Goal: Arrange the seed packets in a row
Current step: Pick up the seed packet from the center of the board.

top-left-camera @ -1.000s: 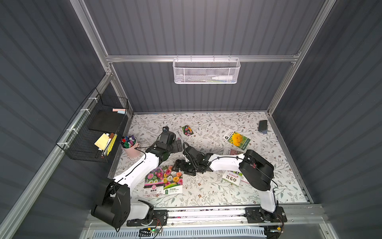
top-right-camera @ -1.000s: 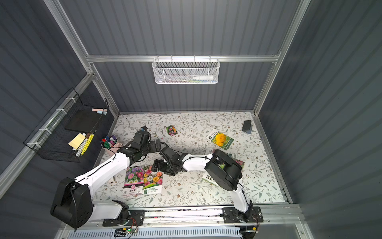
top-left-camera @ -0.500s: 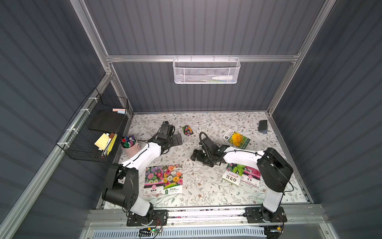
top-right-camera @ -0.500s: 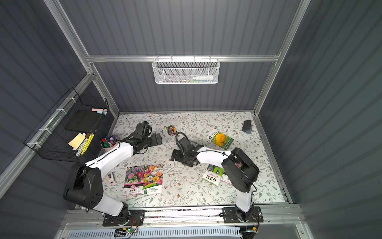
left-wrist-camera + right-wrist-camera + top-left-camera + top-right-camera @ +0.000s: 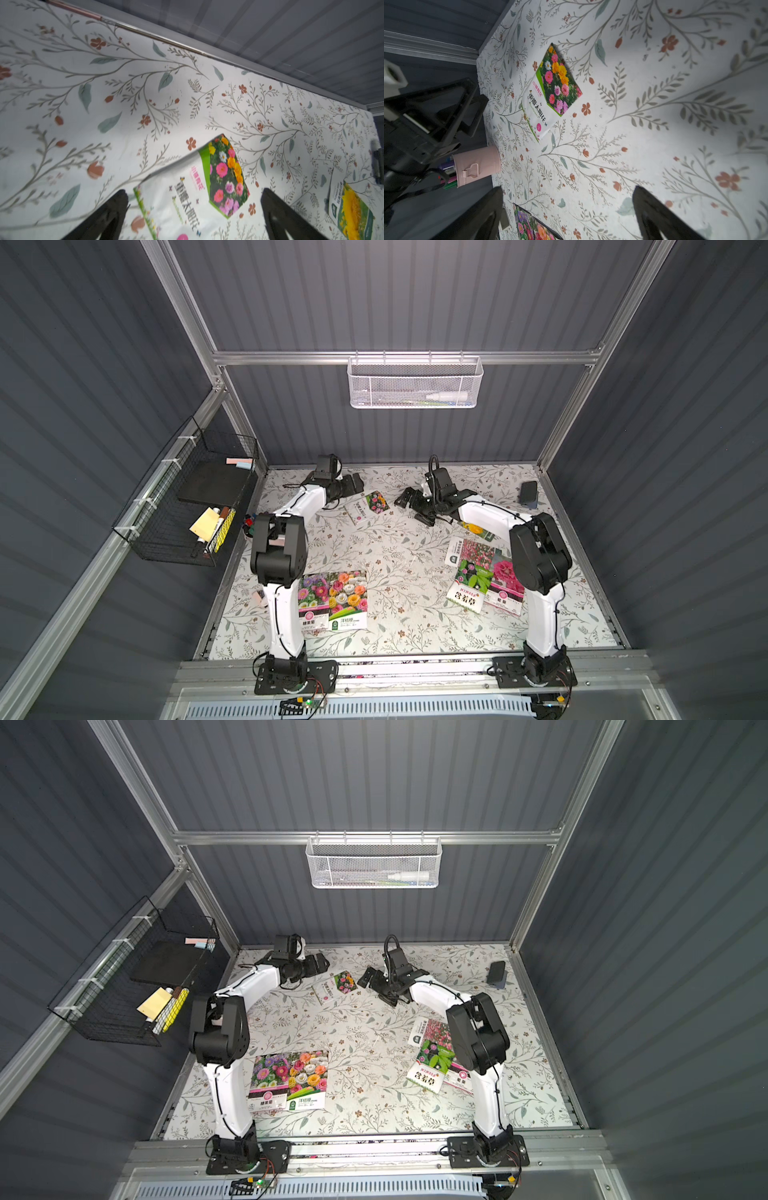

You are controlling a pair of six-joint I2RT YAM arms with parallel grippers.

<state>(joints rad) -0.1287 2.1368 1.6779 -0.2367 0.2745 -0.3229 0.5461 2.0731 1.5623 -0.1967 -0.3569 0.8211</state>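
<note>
I am watching the white floral-patterned bench (image 5: pixel 395 568) carrying the flat glossy seed packets (image 5: pixel 291 1077). A pile of three (image 5: pixel 478 576) is overlapping by the right arm's base, and a pair (image 5: pixel 332 599) is lying edge to edge by the left arm's base. A yellow-flower packet (image 5: pixel 478 529) is showing partly under the right forearm, and a mixed-bloom packet (image 5: pixel 370 506) is lying between the tools. The left tool (image 5: pixel 194 191) and right tool (image 5: pixel 566 189) are both gaping wide, gripping nothing.
</note>
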